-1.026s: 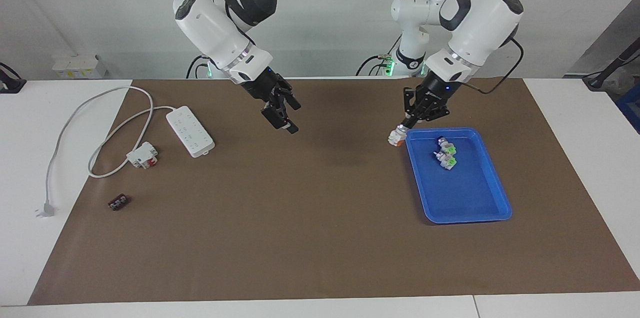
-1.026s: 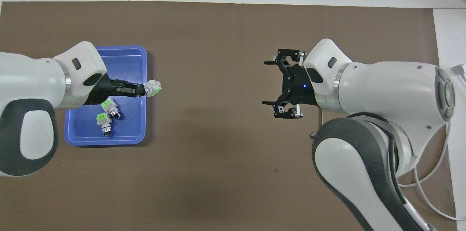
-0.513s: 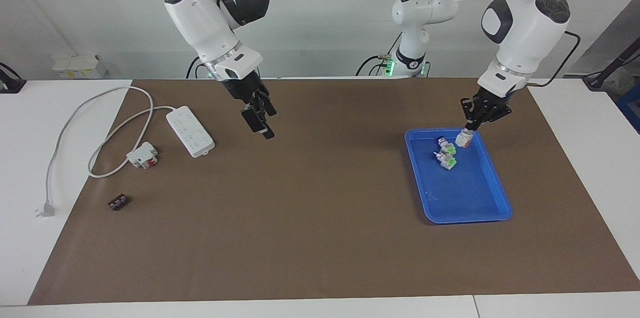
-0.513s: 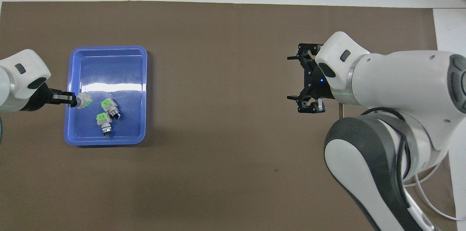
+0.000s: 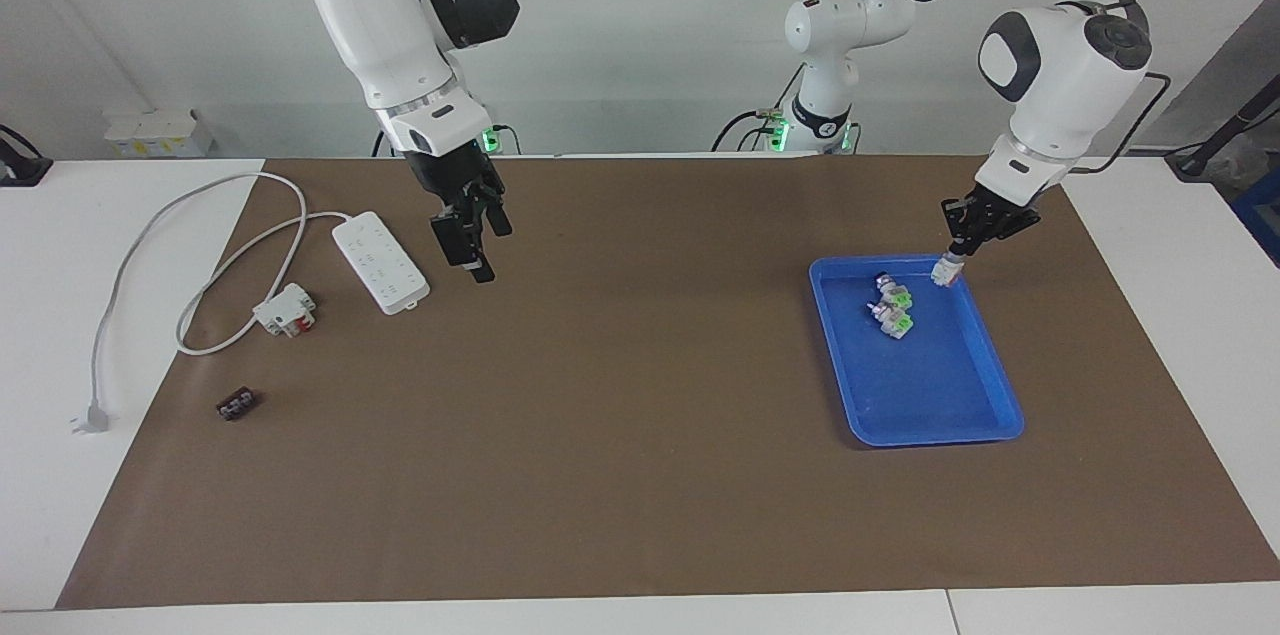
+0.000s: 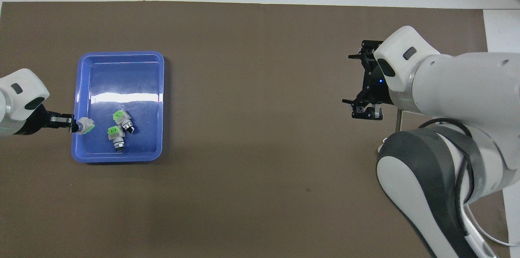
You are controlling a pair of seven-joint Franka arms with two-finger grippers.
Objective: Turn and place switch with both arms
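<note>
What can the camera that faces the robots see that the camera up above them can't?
Only the facing view shows the white power strip, the white-and-red block and the small black piece at the right arm's end of the table. Only the overhead view shows the green label of the switch at the left gripper. Both show the blue tray with two switches lying in it, and the open right gripper over the brown mat.

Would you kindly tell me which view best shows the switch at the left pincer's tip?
The overhead view: the switch shows its pale body and green label over the blue tray's edge, at the left pincer. The facing view gives only a small pale speck.
</note>
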